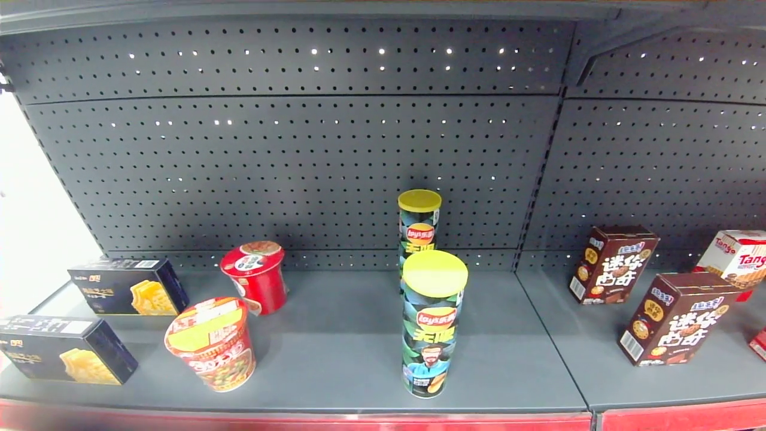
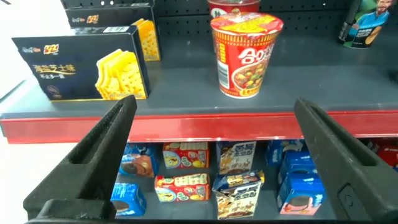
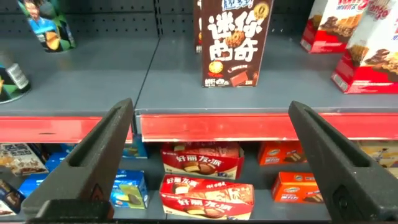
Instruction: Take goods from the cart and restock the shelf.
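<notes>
The shelf (image 1: 335, 347) is partly stocked, and by the wide bare deck I judge the restocking under way, nowhere near finished. 2 chip cans (image 1: 432, 326) stand one behind the other, 2 cup noodles (image 1: 212, 344) to their left, 2 dark cracker boxes (image 1: 63, 350) at the far left, and on the next bay 2 brown chocolate boxes (image 1: 676, 317) and a white and red wafer box (image 1: 739, 257). The left gripper (image 2: 214, 106) has its jaws wide apart with nothing between them. The front cup noodle stands straight ahead of the gap, well apart from the tips, and a cracker box stands ahead and to the robot's left of them. The right gripper (image 3: 211, 107) is likewise spread and empty. 1 chocolate box stands ahead of its gap, the wafer boxes lie to the robot's right of its jaws, and a chip can to their left. With both jaws bare, I take the step in hand to be fetching the next item from the cart. Each product has a front row of only 1, so most places are left to fill. Lower than both jaws, a lower shelf holds blue biscuit packs (image 2: 298, 186) and red pie boxes (image 3: 202, 162). The shelf's red front lip (image 2: 186, 121) runs across at the jaw tips, and any approach must clear it. Front-row goods would block a straight push to the rear.
</notes>
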### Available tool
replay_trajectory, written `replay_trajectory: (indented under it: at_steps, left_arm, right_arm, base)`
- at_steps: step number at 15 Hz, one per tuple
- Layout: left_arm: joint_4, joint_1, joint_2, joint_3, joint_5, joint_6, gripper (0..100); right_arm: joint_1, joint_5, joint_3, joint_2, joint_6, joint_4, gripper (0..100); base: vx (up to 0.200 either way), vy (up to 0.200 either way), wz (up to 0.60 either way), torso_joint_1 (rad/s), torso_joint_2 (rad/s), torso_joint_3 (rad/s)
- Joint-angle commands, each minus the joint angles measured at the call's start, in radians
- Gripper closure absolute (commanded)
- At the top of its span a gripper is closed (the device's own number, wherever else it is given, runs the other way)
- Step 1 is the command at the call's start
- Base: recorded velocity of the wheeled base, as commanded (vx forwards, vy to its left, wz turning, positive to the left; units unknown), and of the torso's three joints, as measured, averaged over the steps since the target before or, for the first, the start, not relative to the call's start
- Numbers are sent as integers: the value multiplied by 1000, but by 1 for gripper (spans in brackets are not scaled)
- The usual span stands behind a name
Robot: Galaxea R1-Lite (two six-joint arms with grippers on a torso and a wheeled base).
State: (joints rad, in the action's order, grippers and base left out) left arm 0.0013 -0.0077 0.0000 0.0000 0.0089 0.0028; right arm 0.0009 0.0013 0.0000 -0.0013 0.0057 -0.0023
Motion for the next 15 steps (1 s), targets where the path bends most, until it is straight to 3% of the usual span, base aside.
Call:
replay_trajectory:
  at_steps: [1,8,10,15]
  left_arm:
    - [0,0,0,0,2,-1,0]
    - [0,0,0,0,2,0,0]
    - [0,0,0,0,48,0,0]
    - [0,0,0,0,54,-21,0]
  right_arm:
    - [2,0,0,1,0,-1,0]
    - [1,0,0,1,0,1,0]
    - [1,0,0,1,0,1,0]
    - [1,0,0,1,0,1,0]
  base:
    - [0,0,0,0,0,0]
    - [0,0,0,0,0,0]
    - [0,-200,0,2,5,7]
    - [0,0,0,0,0,0]
